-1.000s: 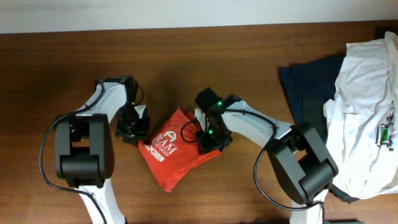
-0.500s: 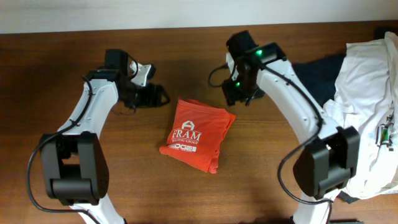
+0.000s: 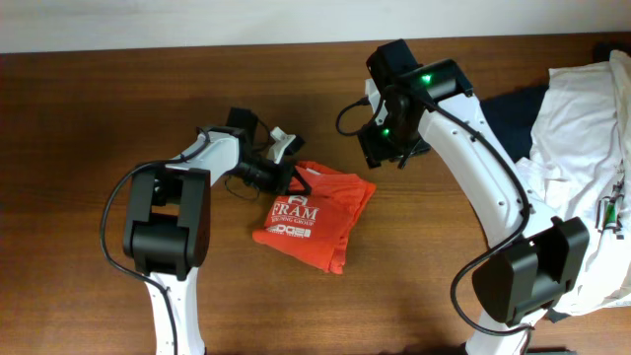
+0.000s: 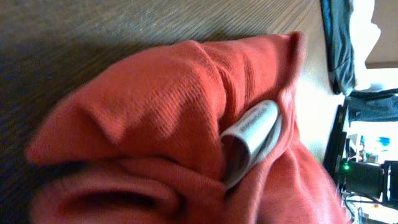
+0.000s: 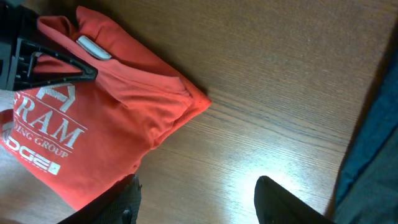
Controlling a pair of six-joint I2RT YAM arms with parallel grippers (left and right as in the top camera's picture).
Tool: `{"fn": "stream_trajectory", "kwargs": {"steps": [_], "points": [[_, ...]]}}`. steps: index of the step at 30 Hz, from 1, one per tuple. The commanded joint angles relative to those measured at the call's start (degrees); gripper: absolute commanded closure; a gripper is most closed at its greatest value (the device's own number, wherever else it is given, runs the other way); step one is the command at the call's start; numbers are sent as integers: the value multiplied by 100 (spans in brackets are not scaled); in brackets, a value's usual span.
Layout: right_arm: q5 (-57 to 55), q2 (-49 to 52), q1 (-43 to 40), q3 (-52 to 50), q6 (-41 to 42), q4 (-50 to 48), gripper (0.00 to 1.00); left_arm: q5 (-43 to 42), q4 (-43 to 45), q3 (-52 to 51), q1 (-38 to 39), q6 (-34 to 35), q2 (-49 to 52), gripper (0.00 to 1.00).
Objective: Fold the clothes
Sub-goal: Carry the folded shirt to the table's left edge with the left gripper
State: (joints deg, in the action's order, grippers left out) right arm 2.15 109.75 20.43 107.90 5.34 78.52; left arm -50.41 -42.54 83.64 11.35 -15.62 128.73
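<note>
Pinching a fold at the upper-left edge of the T-shirt (image 3: 317,212), the left tool (image 3: 296,180) grips just beside the white neck tag (image 4: 252,127). The right tool (image 5: 199,202) hangs spread and empty over the bare surface (image 3: 118,99). The T-shirt lies mid-surface as a compact folded packet, so folding looks nearly done, with only tidying and release left.

Shirt (image 3: 330,192): orange-red ribbed knit cloth, matt. Lettering (image 3: 294,214): flat white print. Neck tag (image 4: 252,127): smooth white fabric. Tabletop (image 5: 280,93): brown wood grain, smooth, slight sheen. Arm shells (image 3: 483,168): smooth plastic.
</note>
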Motion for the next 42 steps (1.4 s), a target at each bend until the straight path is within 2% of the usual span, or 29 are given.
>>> {"fn": "stream_trajectory", "kwargs": {"steps": [1, 4, 9, 12, 16, 18, 20, 21, 22, 23, 24, 27, 28, 32, 35, 37, 39, 41, 42], "points": [[-295, -140, -46, 105, -46, 79, 38, 254, -28, 181, -293, 46, 116, 99], [-286, -140, -240, 105, -44, 138, 38, 1353, -337, 752, -1021, 765, 55, 100], [-284, -140, -671, 105, -46, 190, 38, 2044, -413, 1499, -2798, 1506, -284, 100], [-286, -140, -796, 105, -46, 188, 38, 2264, -372, 1786, -3827, 1508, -363, 100], [-284, -140, -824, 105, -44, 181, 37, 2332, -291, 1799, -4948, 2570, -363, 99], [-284, -140, -824, 105, -44, 186, 37, 2330, -168, 1799, -5230, 2741, -363, 99], [-282, -140, -824, 105, -44, 188, 37, 2328, -17, 1799, -5329, 2691, -363, 90], [-282, -140, -824, 105, -44, 190, 37, 2337, 46, 1799, -5331, 2566, -363, 72], [-282, -140, -824, 105, -44, 199, 37, 2465, 61, 1801, -5337, 2516, -363, 39], [-282, -140, -824, 105, -44, 219, 37, 2688, 26, 1814, -5355, 2518, -387, 21], [-284, -140, -824, 105, -46, 236, 37, 2964, -57, 1832, -5370, 2518, -433, 18], [-284, -140, -852, 105, -46, 232, 34, 4439, -481, 1853, -5405, 2577, -811, 17], [-260, -140, -894, 105, -44, 205, 32, 4885, -640, 1853, -5405, 2813, -1082, 16], [90, -140, -1082, 103, -44, 160, 30, 4809, -765, 1853, -5071, 2839, -1856, 14], [107, -138, -1113, 103, -46, 166, 30, 4240, -885, 1853, -4317, 2583, -2033, 17], [111, -138, -1113, 103, -44, 210, 30, 4260, -872, 1792, -3646, 2581, -1958, 22], [109, -138, -1113, 103, -46, 273, 31, 4524, -826, 1766, -3084, 2581, -1794, 33], [109, -138, -1113, 103, -46, 302, 31, 4909, -831, 1766, -2728, 2581, -1576, 56], [109, -138, -1113, 103, -46, 330, 31, 5042, -857, 1766, -2551, 2579, -1370, 62]]}}
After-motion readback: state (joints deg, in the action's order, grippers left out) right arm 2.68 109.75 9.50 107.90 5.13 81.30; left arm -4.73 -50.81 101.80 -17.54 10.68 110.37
